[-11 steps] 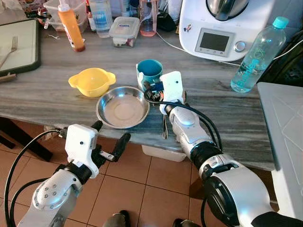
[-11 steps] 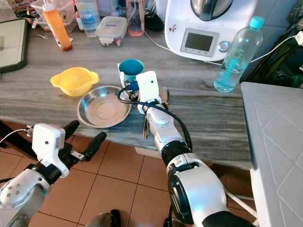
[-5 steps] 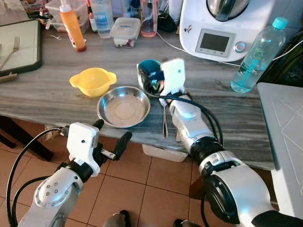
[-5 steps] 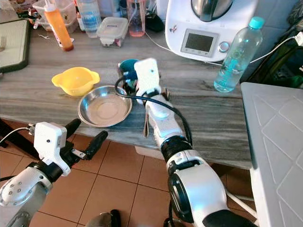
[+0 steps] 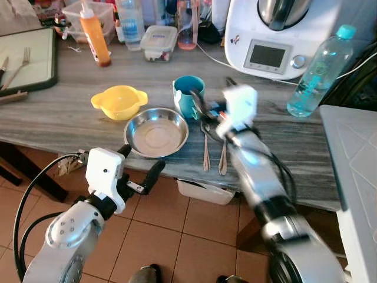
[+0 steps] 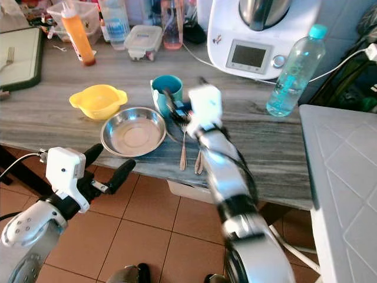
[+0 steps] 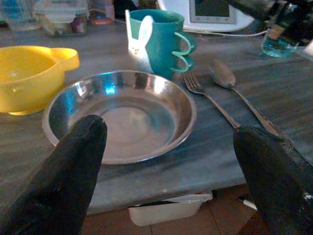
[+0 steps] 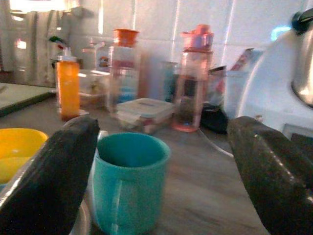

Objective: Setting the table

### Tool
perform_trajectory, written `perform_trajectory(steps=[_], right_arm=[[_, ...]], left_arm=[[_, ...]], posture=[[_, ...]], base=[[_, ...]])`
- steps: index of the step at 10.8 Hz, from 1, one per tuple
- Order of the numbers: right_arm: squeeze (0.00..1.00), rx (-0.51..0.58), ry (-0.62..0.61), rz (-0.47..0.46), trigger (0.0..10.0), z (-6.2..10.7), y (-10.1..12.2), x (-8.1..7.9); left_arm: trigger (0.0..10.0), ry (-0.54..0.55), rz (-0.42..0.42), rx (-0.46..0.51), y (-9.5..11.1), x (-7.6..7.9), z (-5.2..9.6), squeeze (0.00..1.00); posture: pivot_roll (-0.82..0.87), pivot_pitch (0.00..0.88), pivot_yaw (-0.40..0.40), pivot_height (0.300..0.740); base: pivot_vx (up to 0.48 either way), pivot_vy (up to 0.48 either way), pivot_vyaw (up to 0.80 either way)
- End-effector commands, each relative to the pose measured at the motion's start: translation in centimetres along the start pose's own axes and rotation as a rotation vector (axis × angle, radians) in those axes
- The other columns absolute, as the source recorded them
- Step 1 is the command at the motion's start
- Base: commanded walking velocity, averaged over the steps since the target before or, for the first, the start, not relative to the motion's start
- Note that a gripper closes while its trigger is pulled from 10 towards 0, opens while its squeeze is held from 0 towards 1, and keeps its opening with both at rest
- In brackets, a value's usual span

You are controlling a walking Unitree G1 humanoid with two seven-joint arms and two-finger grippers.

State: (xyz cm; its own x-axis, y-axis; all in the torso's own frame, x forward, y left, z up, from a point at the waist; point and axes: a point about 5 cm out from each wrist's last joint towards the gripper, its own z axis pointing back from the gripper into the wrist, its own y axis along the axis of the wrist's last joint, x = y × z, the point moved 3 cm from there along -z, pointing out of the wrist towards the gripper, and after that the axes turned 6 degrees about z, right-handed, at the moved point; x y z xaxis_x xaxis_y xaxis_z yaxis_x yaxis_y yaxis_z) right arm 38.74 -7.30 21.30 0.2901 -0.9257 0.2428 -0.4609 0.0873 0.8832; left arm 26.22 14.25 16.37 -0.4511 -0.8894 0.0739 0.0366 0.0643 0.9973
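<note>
Table [image 5: 70,127] setting looks mostly done imo. Steel plate [image 5: 156,131] sits near the front edge, yellow bowl [image 5: 119,101] just beside it on the robot's left, teal cup [image 5: 189,96] right behind it. Fork [image 5: 206,150] and spoon [image 5: 223,156] lie side by side just to the plate's right, not touching it. Right gripper [image 8: 161,166] is blurry, hovering above the cutlery facing the cup, fingers spread wide, holding nothing. Left gripper [image 7: 168,161] hangs off the table's front edge, also wide and empty. What's left is probably just tidying, maybe straightening the cutlery.
</note>
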Motion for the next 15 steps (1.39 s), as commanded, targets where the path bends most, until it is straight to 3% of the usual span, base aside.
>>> perform_trajectory(steps=[1, 3, 5, 6, 7, 9, 12, 13, 15], right_arm=[[1.00, 0.018, -0.019, 0.011, 10.0, 0.5, 0.7, 0.9], [1.00, -0.009, -0.087, 0.026, 10.0, 3.5, 1.3, 3.0], [1.00, -0.059, -0.104, 0.031, 10.0, 6.0, 1.1, 3.3], [1.00, -0.116, -0.121, 0.020, 10.0, 8.0, 0.7, 3.3], [1.00, -0.180, -0.111, -0.033, 10.0, 10.5, 0.3, 2.3], [1.00, -0.249, -0.108, -0.043, 10.0, 12.3, -0.2, 1.4], [0.97, -0.317, -0.122, -0.059, 10.0, 13.4, -0.5, 1.7], [0.00, -0.327, -0.119, -0.064, 10.0, 13.5, -0.5, 1.6], [0.00, -0.339, -0.103, -0.082, 10.0, 13.4, -0.7, 1.5]], left_arm=[[10.0, 0.007, -0.016, 0.005, 0.0, -0.5, 0.0, 0.00], [10.0, 0.046, -0.044, 0.024, -0.2, -1.4, -0.2, 0.00], [10.0, 0.074, -0.038, 0.029, -0.6, -1.9, -0.2, 0.00], [10.0, 0.096, -0.042, 0.026, -1.1, -2.3, 0.0, 0.00], [10.0, 0.123, -0.057, 0.022, -1.6, -2.9, 0.3, 0.00], [10.0, 0.184, -0.083, 0.034, -1.7, -3.8, 0.5, 0.00], [10.0, 0.290, -0.123, 0.036, -2.3, -4.5, 0.8, 0.00], [10.0, 0.335, -0.123, 0.044, -2.4, -4.9, 0.9, 0.00], [10.0, 0.376, -0.132, 0.048, -2.5, -5.0, 0.7, 0.00]], posture=[[0.15, 0.065, 0.017, 0.740], [0.12, 0.040, 0.017, 0.740], [0.10, 0.032, 0.015, 0.740], [0.09, 0.028, 0.012, 0.740], [0.09, 0.025, 0.010, 0.740], [0.09, 0.023, 0.010, 0.740], [0.09, 0.020, 0.013, 0.740], [0.08, 0.019, 0.014, 0.740], [0.09, 0.017, 0.015, 0.740]], base=[[0.000, 0.000, 0.00], [0.000, 0.000, 0.00], [0.000, 0.000, 0.00], [0.000, 0.000, 0.00], [0.000, 0.000, 0.00], [0.000, 0.000, 0.00], [0.000, 0.000, 0.00], [0.000, 0.000, 0.00], [0.000, 0.000, 0.00]])
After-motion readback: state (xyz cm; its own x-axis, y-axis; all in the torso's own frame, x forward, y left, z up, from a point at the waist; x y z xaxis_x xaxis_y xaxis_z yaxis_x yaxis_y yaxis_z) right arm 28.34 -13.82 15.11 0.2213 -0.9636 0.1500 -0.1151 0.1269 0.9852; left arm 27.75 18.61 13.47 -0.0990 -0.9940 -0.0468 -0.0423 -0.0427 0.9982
